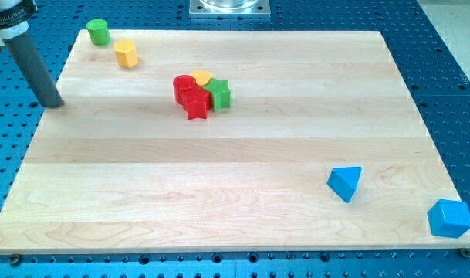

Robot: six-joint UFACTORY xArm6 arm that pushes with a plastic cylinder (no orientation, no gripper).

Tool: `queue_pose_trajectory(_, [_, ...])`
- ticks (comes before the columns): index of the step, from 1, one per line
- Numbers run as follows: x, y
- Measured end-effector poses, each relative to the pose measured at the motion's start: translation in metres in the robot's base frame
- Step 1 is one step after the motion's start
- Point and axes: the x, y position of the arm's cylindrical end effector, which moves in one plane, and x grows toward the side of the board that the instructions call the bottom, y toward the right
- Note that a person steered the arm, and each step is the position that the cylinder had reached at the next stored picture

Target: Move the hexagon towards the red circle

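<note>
Pale wood board (219, 193) laid over a blue perforated table (443, 46), with a metal mount (229, 7) seen at the top edge of the frame. Over at the upper left, the dark rod is angled down and my tip (54, 103) is parked right at the board's left edge, on or just off it, hard to say which. No jaws on it, just a plain rod, and nothing is being touched by it. A green cylinder (98, 32) is sat in the upper left corner of the board, and the yellow hexagon (126, 53) is found just to its lower right, close but apart, and up and to the right of the tip. Near the upper middle, a tight cluster is packed together: the red circle (184, 86), a red star-ish block (196, 104) just below it, a green star (219, 93) on the right side, and a small yellow block (201, 76) tucked at the top, shape not clear. The hexagon is well apart from that cluster, off to its upper left. A blue triangle (345, 183) is placed at the lower right, and a blue cube is perched at the bottom right corner.
</note>
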Motion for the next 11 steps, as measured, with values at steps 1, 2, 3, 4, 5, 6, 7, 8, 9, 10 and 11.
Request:
queue_pose_trajectory(1, [-0.048, 0.008])
queue_pose_trajectory(2, [-0.072, 0.047])
queue_pose_trajectory(3, [-0.094, 0.052])
queue_pose_trajectory(4, [-0.113, 0.058])
queue_pose_trajectory(5, [-0.113, 0.104])
queue_pose_trajectory(6, [-0.111, 0.145])
queue_pose_trajectory(7, [-0.099, 0.155])
queue_pose_trajectory(8, [-0.074, 0.177])
queue_pose_trajectory(9, [-0.074, 0.178])
queue_pose_trajectory(10, [-0.072, 0.178])
queue_pose_trajectory(11, [-0.069, 0.180])
